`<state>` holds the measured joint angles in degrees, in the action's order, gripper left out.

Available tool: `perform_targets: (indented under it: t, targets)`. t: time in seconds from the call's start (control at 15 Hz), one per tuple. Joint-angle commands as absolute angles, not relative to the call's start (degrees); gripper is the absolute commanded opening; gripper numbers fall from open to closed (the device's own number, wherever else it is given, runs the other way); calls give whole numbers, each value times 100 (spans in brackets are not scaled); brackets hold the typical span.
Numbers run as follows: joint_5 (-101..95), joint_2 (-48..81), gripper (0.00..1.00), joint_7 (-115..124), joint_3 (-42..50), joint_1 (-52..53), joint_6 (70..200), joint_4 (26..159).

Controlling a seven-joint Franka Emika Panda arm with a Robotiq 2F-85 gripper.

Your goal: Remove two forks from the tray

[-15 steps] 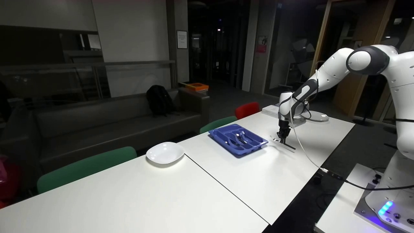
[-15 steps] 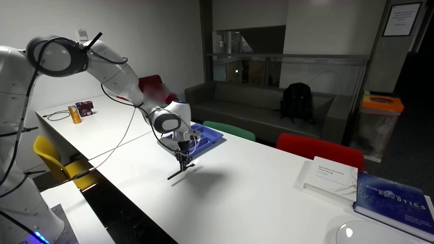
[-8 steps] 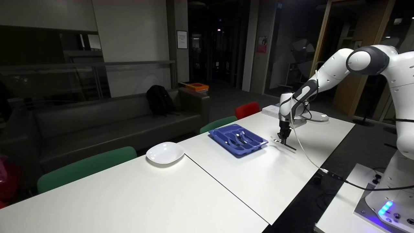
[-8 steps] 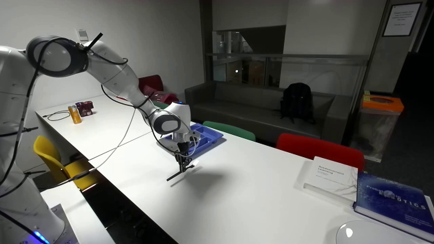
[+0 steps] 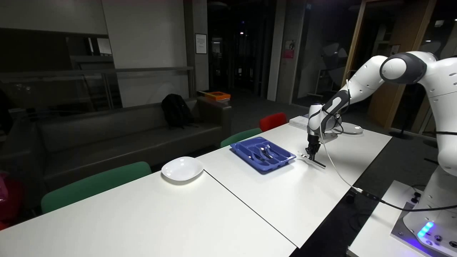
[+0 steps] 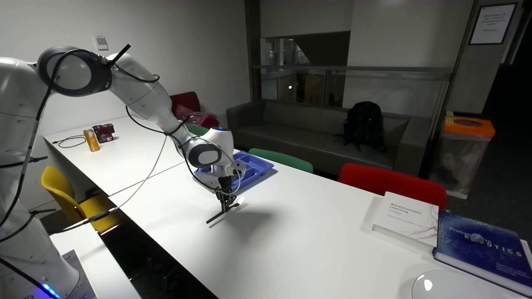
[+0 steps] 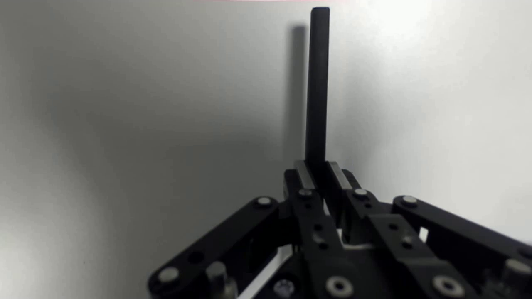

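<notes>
In both exterior views the fork (image 5: 319, 163) hangs low over the tabletop (image 5: 275, 200) near the tray (image 5: 250, 143); lowered too far, its handle (image 6: 215, 217) could strike and twist. In the wrist view the pincer (image 7: 319, 174) clamps the handle, so a sudden release might let it bounce

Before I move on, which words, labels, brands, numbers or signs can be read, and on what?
"Reinforcement Learning": white book.
"Probab... ROBOTICS": blue book; the first word's end is unclear.
Too small or blurred: smaller print on both books, wall notice, any lettering on the orange can or bin.
</notes>
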<state>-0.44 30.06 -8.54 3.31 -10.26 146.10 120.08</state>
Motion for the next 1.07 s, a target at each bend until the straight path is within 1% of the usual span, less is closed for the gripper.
perform_targets:
  t: [0.0, 0.27, 0.33, 0.4, 0.47, 0.53, 0.73, 0.87, 0.93, 1.0]
  targets:
    - [-5, 3018, 3, -1072, 283, -1099, 14797, 12058]
    - [7, 3105, 3, -1143, 247, -1121, 14764, 12020]
    - [20, 3102, 38, -1166, 233, -1131, 14742, 12020]
    - [47, 3085, 39, -1190, 214, -1147, 14719, 12025]
    - [51, 3059, 44, -1185, 210, -1142, 14679, 12025]
    - [43, 3009, 53, -1157, 213, -1119, 14615, 12023]
    - [-98, 2816, 75, -955, 311, -949, 14477, 12034]
    - [-155, 2662, 88, -726, 373, -797, 14306, 11981]
    - [-200, 2587, 97, -553, 413, -690, 14217, 11924]
    - [-304, 2497, 100, -330, 476, -537, 14051, 11835]
